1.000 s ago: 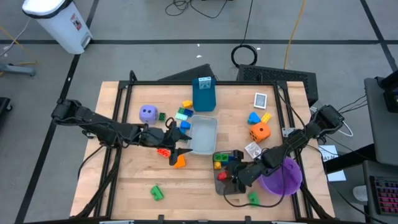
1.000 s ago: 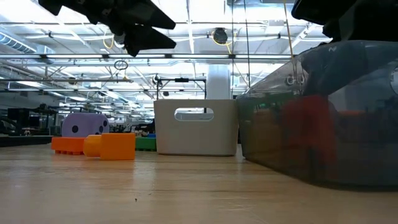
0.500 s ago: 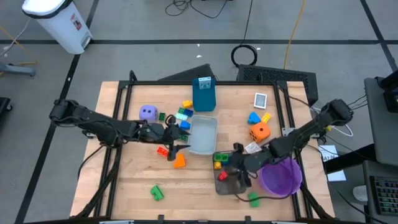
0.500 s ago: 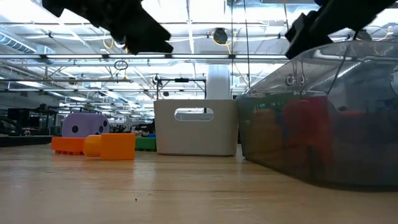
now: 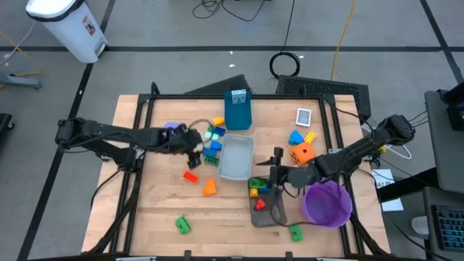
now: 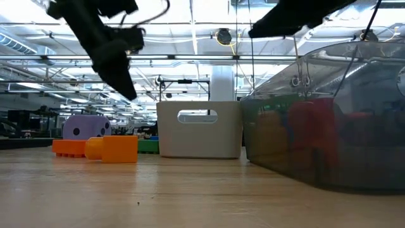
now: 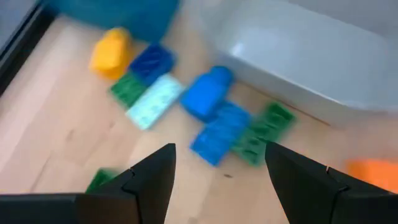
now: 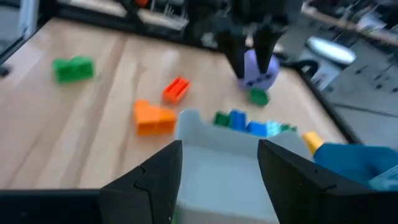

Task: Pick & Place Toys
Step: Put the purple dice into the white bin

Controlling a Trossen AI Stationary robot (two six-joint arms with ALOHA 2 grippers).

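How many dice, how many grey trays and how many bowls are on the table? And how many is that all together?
Dice: 2 (purple die, orange die)
Grey trays: 2 (light grey tray, dark grey tray)
Bowls: 1 (purple bowl)
Total: 5

A cluster of bricks [image 5: 211,141] lies just left of the middle tray [image 5: 236,156] on the table [image 5: 152,210]. The bowl [image 5: 327,204] sits near the right edge, with a second tray [image 5: 265,203] on its left holding bricks. One die [image 5: 303,153] lies behind the bowl.

purple dotted die [image 6: 87,126], orange die [image 5: 302,153], purple bowl [image 5: 328,204], teal bin [image 5: 237,109]
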